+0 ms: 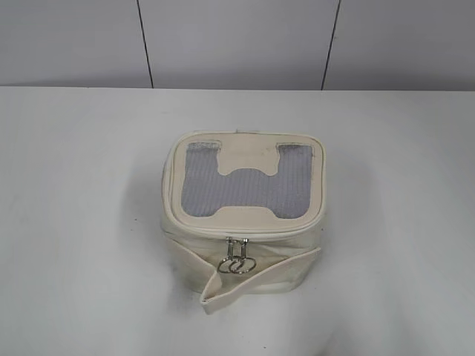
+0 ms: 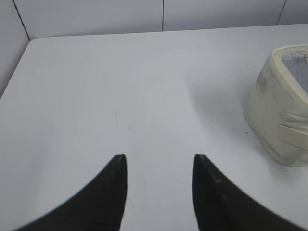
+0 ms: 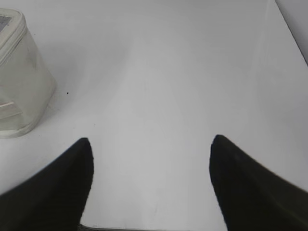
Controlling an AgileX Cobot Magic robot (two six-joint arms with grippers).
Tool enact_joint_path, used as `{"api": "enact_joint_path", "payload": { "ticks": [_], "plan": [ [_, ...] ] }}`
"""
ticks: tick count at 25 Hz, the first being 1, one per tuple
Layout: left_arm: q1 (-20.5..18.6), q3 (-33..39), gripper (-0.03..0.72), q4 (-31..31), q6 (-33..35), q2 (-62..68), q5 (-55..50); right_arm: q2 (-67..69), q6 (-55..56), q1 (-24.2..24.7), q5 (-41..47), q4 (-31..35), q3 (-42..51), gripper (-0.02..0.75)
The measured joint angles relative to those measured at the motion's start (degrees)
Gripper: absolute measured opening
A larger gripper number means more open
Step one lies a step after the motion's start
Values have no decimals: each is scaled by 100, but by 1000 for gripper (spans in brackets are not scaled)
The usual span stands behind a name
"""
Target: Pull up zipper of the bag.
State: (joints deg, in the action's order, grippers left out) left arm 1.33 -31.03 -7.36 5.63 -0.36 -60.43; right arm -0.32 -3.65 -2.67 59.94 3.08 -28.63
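You see the bag (image 1: 243,219) sitting in the middle of the white table (image 1: 74,222). It is small, boxy and cream. Its flat lid faces up, with grey mesh (image 1: 249,189) around a cream patch.

Look at the front of the bag, at 6 o'clock on the lid. The zipper (image 1: 245,235) runs round the lid edge there. Its two little silver pulls (image 1: 237,261) hang down side by side, and their rings touch each other. Just below them a loose cream strap (image 1: 260,278) lies across the front wall, with one end sticking out toward 7 o'clock.

No arm shows in the outside view.

In your left wrist view, the left gripper (image 2: 160,161) is over bare table. Its two dark fingers (image 2: 113,192) stand apart, with nothing between them. The bag sits at 3 o'clock in that view, well apart from the fingers.

In your right wrist view, the right gripper (image 3: 151,139) is over bare table too. Its fingers (image 3: 240,187) are spread wide, wider than the left ones, and they hold nothing. The bag peeks in at 10 o'clock, away from the fingers.

A grey wall (image 1: 237,41) with thin dark lines stands behind the table at 12 o'clock.
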Motion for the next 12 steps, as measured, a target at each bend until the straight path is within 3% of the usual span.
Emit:
{"api": "enact_joint_path", "payload": {
  "ticks": [12],
  "plan": [
    [0, 0, 348, 0, 6, 0, 5, 0, -5, 0, 0, 6, 0, 586]
  ]
}}
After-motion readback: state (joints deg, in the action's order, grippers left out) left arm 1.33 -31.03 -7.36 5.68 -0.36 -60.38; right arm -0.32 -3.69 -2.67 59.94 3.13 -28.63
